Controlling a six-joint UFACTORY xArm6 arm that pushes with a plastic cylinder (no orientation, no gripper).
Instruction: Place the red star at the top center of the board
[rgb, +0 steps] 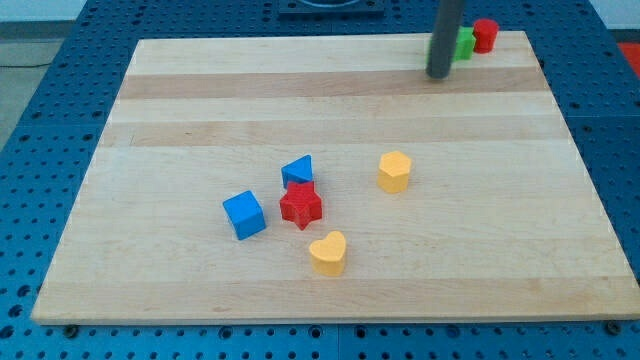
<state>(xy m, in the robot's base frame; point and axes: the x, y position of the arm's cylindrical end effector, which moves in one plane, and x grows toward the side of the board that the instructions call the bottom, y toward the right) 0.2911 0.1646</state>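
The red star lies a little below the middle of the wooden board. A blue triangle touches it from above. A blue cube sits to its left and a yellow heart below it to the right. My tip rests on the board near the view's top right, far from the red star. It stands just left of a green block.
A yellow hexagon lies right of the red star. A red cylinder sits by the green block at the board's top right corner. The board lies on a blue perforated table.
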